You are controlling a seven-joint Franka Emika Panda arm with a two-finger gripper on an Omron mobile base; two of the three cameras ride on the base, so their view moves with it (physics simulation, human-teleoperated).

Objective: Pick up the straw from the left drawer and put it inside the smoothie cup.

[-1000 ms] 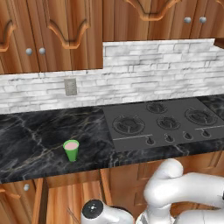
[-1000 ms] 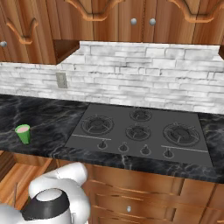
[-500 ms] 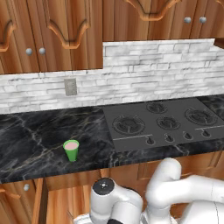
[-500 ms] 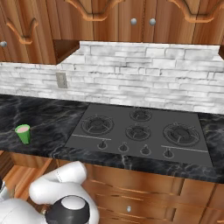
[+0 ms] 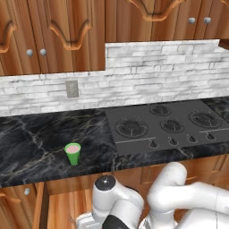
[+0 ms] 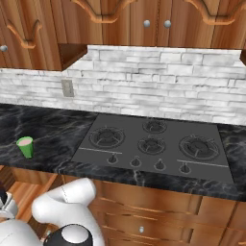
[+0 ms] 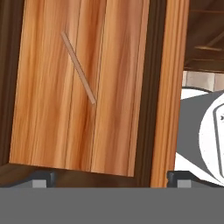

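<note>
End effector (image 7: 109, 183) hangs over the open drawer (image 7: 52, 87) with its two fingertips (image 7: 41, 180) wide apart and nothing between them. Straw (image 7: 78, 68) lies flat and alone on the drawer's light floor, slanted across the grain and well apart from the tips. Cup (image 5: 73, 153) stands upright on the dark counter (image 5: 36, 143), left of the stove (image 5: 165, 127).

Risks, as I judge them: the straw is very thin and lies flat, so the tips could shut above it or push it sideways along the floor unless they turn to straddle it across its length. A hard descent would jam the tips on the wood. Gripped near one end, it could swing and miss the cup's narrow mouth.
</note>
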